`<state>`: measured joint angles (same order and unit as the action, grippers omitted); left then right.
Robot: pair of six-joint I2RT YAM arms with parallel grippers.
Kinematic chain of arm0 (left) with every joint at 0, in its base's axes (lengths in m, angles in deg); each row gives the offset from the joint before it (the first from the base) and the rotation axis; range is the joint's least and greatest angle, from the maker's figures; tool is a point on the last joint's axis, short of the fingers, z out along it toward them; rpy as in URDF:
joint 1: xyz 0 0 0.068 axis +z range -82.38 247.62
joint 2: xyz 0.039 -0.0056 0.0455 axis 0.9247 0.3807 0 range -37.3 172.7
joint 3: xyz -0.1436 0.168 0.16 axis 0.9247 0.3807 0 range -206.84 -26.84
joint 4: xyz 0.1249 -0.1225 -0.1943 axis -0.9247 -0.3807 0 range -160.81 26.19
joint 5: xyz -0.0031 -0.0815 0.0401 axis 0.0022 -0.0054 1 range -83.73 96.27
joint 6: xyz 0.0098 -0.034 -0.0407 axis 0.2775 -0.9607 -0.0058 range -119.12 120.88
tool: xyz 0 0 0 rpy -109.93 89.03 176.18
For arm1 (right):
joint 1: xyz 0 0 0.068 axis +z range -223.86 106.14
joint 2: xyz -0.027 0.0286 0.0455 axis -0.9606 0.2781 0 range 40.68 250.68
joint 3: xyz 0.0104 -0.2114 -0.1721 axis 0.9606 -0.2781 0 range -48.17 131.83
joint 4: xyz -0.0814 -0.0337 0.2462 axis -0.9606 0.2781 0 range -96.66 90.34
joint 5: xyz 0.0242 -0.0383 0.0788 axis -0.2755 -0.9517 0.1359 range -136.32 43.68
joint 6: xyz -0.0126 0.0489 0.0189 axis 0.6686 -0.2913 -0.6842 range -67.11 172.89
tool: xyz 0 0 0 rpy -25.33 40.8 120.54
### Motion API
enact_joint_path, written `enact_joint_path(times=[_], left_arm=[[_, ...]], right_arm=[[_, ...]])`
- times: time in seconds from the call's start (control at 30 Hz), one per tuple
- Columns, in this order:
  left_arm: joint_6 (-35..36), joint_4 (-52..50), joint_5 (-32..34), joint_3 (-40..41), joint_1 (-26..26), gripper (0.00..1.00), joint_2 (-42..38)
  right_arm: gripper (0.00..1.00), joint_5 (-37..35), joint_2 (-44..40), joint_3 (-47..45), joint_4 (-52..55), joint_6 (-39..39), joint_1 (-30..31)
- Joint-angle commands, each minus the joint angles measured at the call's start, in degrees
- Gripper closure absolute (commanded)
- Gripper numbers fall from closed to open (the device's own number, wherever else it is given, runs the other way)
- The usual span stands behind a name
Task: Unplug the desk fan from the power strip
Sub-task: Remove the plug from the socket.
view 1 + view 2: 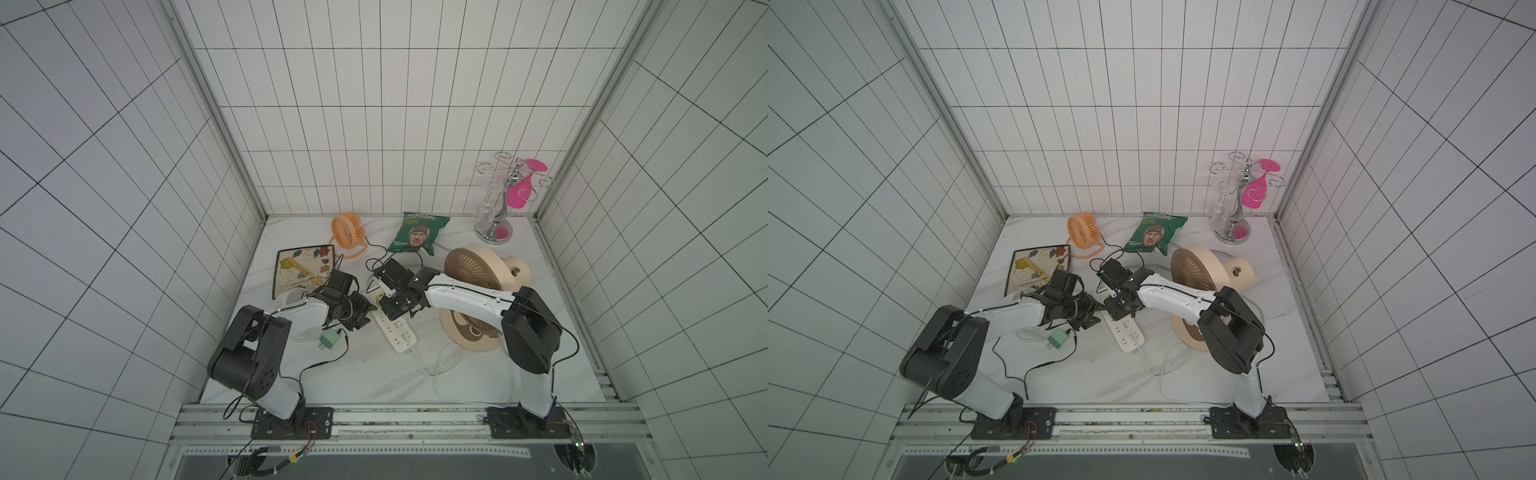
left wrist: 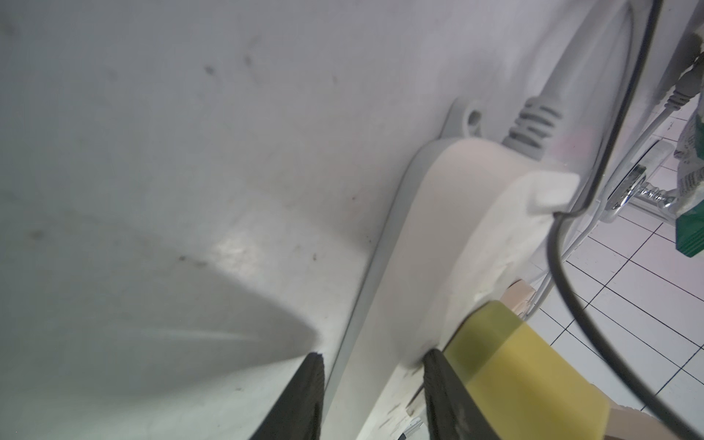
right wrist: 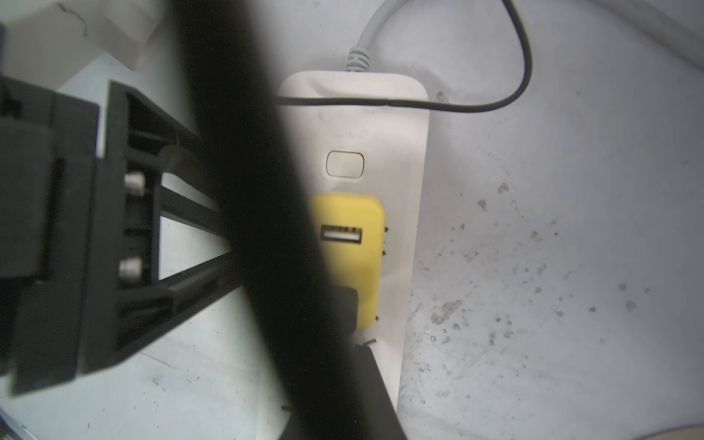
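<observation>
Centrally on tabletop (image 1: 353,374), power strip (image 1: 397,332) is seen lying flat, slanted toward lower right of frame. Left end effector (image 2: 373,365) is clamped tight across power strip, beside plugged-in yellow adapter (image 3: 354,244). Right end effector (image 1: 388,305) is shown closed directly over adapter; any grasp on it cannot be told.

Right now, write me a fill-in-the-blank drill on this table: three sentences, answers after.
1. The left gripper is shut on the edge of the white ____.
2. The plugged-in adapter on it, with a USB port, is ____.
3. The loose adapter lying on the table near the left gripper is ____.
Missing words: power strip; yellow; green.
</observation>
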<state>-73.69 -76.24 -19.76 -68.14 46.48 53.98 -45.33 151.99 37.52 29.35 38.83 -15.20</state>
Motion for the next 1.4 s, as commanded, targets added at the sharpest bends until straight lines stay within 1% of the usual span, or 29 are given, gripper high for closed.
enact_joint_path(times=[0.0,0.1,0.27,0.33,0.4,0.53,0.6,0.7,0.83,0.93,0.97,1.07,1.17,1.2,1.23,1.3,1.37], left_arm=[[-0.02,-9.18,3.56,0.79,-0.56,0.55,3.72],[0.10,-10.42,4.42,0.53,-0.64,0.54,4.15],[0.43,-11.74,4.25,0.37,-0.65,0.54,6.24],[0.79,-12.28,4.17,0.42,-0.69,0.54,6.77],[0.88,-13.18,4.61,0.30,-0.74,0.54,6.95],[0.97,-15.03,5.55,-0.18,-0.74,0.55,7.49],[0.87,-15.25,5.68,-0.04,-0.74,0.55,7.63],[0.91,-15.35,5.67,0.16,-0.74,0.55,7.68],[0.62,-15.41,5.67,0.37,-0.74,0.55,7.93],[0.40,-15.55,5.75,0.51,-0.74,0.55,8.21],[0.39,-15.67,5.79,0.51,-0.74,0.56,8.27],[0.37,-16.03,5.96,0.42,-0.82,0.56,8.39],[0.51,-16.63,6.34,0.43,-0.91,0.56,8.23],[0.49,-16.66,6.43,0.55,-0.91,0.56,8.21],[0.48,-16.67,6.36,0.63,-0.96,0.56,8.27],[0.47,-16.58,6.26,0.70,-1.00,0.56,8.50],[0.47,-16.58,6.20,0.69,-1.00,0.56,8.76]], right_arm=[[1.00,-2.78,0.89,3.86,3.35,2.36,3.77],[1.00,-2.63,0.59,3.47,2.90,2.03,4.18],[1.00,-0.64,-2.02,-1.37,0.23,-0.09,-1.60],[1.00,-0.28,-2.80,-2.34,-0.47,-0.21,-2.78],[1.00,-0.03,-2.42,-1.55,-0.15,0.16,-2.50],[1.00,0.02,-0.62,1.41,0.52,0.18,1.09],[1.00,0.74,-0.15,2.41,0.51,-0.01,1.97],[1.00,1.09,-1.34,1.00,-0.62,-0.79,0.44],[1.00,-3.41,-2.66,-1.28,0.80,-1.85,-2.62],[1.00,-4.48,-2.15,-0.15,1.95,-1.40,-1.83],[1.00,-4.09,-1.81,0.63,2.10,-0.94,-1.06],[1.00,1.59,-2.12,1.10,-0.19,0.02,0.84],[1.00,4.84,-3.31,0.00,-1.98,-1.10,-0.66],[1.00,4.92,-3.44,-0.33,-1.87,-1.57,-1.71],[1.00,3.69,-3.54,-0.50,-1.37,-1.81,-2.67],[1.00,-1.63,-3.36,0.25,1.33,-1.54,-3.38],[1.00,-4.05,-3.17,1.29,3.13,-0.85,-3.29]])
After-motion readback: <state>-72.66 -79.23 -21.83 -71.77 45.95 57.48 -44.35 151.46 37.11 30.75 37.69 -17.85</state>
